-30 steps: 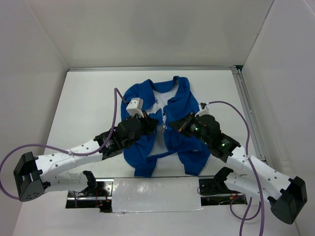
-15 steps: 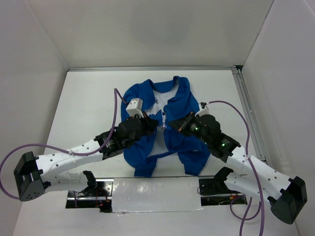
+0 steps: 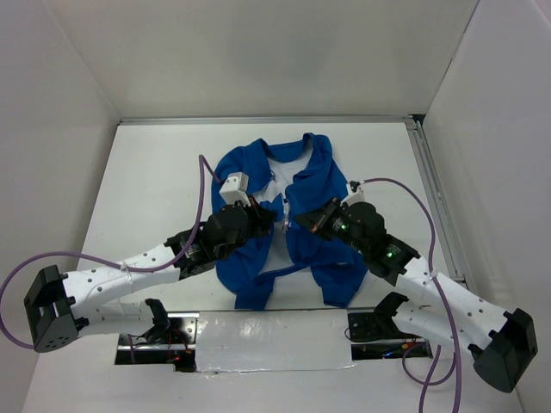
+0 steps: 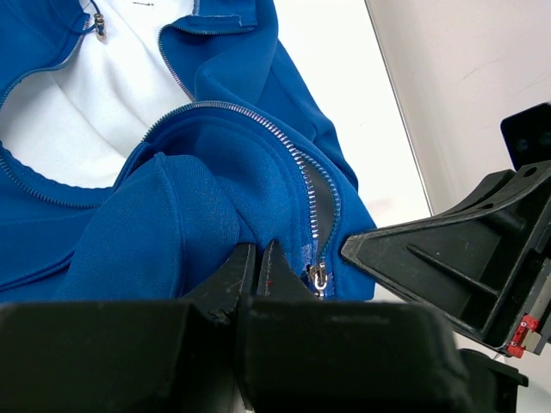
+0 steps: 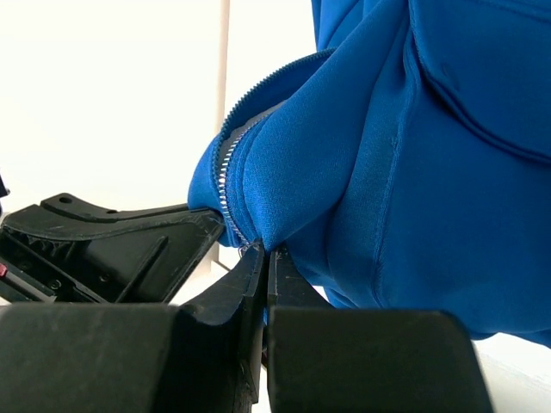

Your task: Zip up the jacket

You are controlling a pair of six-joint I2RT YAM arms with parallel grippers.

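Observation:
The royal-blue jacket [image 3: 237,168] lies open on the white table, its white lining [image 3: 277,182] showing between the front edges. My left gripper [image 3: 274,215] is shut on the left front edge low down; in the left wrist view its tips [image 4: 258,251] pinch blue fabric just left of the silver zipper slider [image 4: 319,277]. My right gripper [image 3: 298,222] is shut on the other front edge, its tips [image 5: 268,251] clamping the hem right under the zipper teeth [image 5: 227,194]. The two grippers stand almost tip to tip, each lifting its bunch of fabric.
White walls close in the table on three sides. A metal rail [image 3: 435,198] runs along the right edge. Purple cables [image 3: 203,185] loop over both arms. A taped strip [image 3: 275,340] lies between the arm bases at the near edge.
My right gripper has stayed in place, holding its jacket edge. Both grips are unchanged.

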